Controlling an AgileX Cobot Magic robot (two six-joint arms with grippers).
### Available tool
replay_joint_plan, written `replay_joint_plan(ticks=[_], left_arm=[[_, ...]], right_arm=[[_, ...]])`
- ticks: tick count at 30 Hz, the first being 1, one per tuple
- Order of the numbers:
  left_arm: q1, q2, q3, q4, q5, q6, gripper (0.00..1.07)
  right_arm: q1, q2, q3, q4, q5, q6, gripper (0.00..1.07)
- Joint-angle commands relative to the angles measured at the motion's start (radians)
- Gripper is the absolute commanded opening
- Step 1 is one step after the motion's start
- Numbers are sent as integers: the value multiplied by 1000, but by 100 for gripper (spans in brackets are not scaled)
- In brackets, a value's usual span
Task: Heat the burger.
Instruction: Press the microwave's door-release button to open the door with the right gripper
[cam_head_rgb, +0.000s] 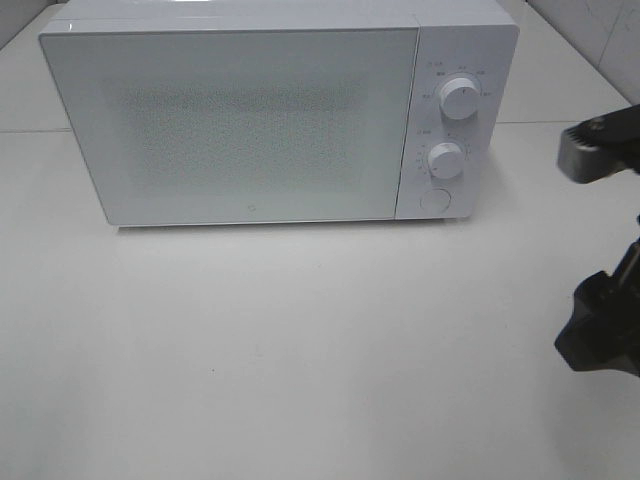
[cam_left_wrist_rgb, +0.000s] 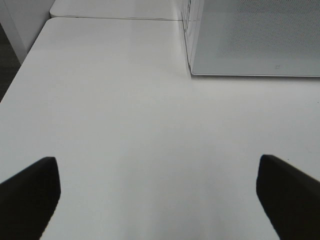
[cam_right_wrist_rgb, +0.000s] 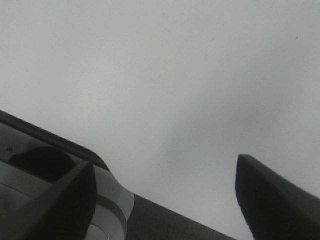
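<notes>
left fingers (cam_left_wrist_rgb: 30, 197) spread wide apart | right fingers (cam_right_wrist_rgb: 272, 200) also held apart

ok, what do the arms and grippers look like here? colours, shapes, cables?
Left gripper: two plain matte black fingers, blunt tips. Right gripper: same black fingers. Right arm: black, angular, with a grey block on it. No cables or markings visible.

Lab setup: microwave (cam_head_rgb: 240, 120) on white table (cam_head_rgb: 300, 350)

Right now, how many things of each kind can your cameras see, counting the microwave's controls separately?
Microwave: 1
Knobs: 2
Button: 1
End effectors, left and right: 2
Total: 6
</notes>
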Motion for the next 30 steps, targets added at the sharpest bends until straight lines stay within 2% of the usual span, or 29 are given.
replay_joint_plan(ticks=[1,3,5,6,7,8,10,11,13,14,15,18,21,30], left_arm=[[3,-11,1,-8,-12,-2,100],[3,-11,1,-8,-12,-2,100],[3,-11,1,-8,-12,-2,100],[3,-11,1,-8,-12,-2,100],[3,-11,1,-8,-12,-2,100],[3,-11,1,-8,-12,-2,100],[3,-11,1,-8,-12,-2,100],[3,-11,1,-8,-12,-2,100],[3,-11,1,-8,-12,-2,100],[3,-11,1,-8,-12,-2,100],[3,-11,1,-8,-12,-2,100],[3,-11,1,-8,-12,-2,100],[3,-11,1,-8,-12,-2,100],[3,-11,1,-8,-12,-2,100]], right_arm=[[-5,-89,15,-4,34,12,70],[-5,-214,42,-14,30,12,70],[-5,-250,52,-25,25,12,70],[-7,-341,68,-49,17,18,72],[-7,-341,68,-49,17,18,72],[-35,-429,85,-51,17,21,77],[-53,-463,91,-51,16,19,80],[-101,-538,104,-51,17,18,86],[-131,-580,112,-53,19,16,89],[-184,-662,125,-62,20,16,90],[-237,-743,139,-74,22,17,89],[-263,-774,145,-74,23,17,88],[-361,-938,182,-76,20,17,77],[-435,-1084,200,-74,45,33,69]])
